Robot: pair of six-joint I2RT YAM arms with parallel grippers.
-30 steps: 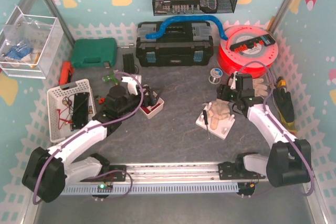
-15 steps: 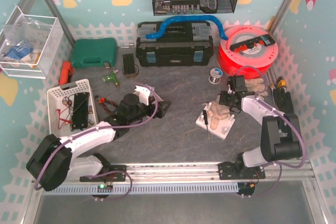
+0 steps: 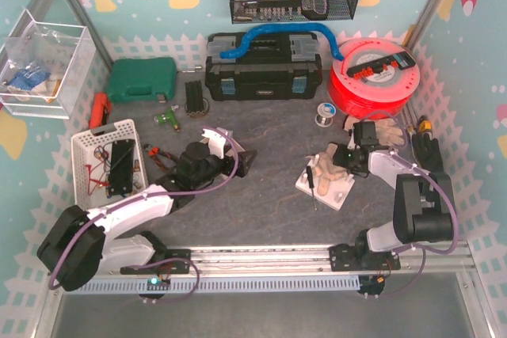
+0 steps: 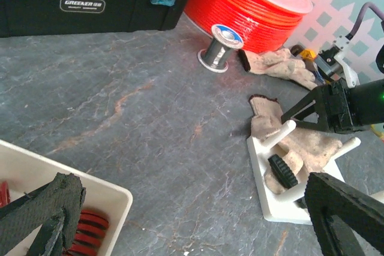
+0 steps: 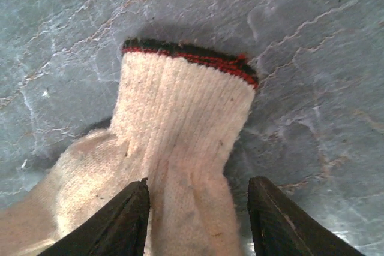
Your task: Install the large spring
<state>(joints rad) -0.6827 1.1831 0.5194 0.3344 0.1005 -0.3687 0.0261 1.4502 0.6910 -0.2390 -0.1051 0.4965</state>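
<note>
Red springs (image 4: 90, 223) lie in a small white tray (image 4: 72, 187) at the lower left of the left wrist view. My left gripper (image 3: 242, 162) is open and empty, just right of that tray (image 4: 198, 226). The white peg fixture (image 3: 337, 193) lies right of centre, with a knit glove (image 3: 329, 165) draped over it and a black-handled screwdriver (image 3: 311, 184) on it. The fixture (image 4: 273, 202) and glove (image 4: 312, 148) also show in the left wrist view. My right gripper (image 3: 342, 156) is half open and closing, its jaws either side of the glove's cuff (image 5: 186, 124), with the gripper (image 5: 198, 220) low over it.
A black toolbox (image 3: 261, 73) and a red cable reel (image 3: 372, 77) stand at the back. A solder spool (image 3: 321, 116) and a second glove (image 3: 388, 128) lie near the reel. A white basket (image 3: 87, 148) and a green case (image 3: 141, 78) are on the left.
My left gripper has come down a little and stays open. My right arm has folded in and brought its gripper down over the glove on the fixture.
</note>
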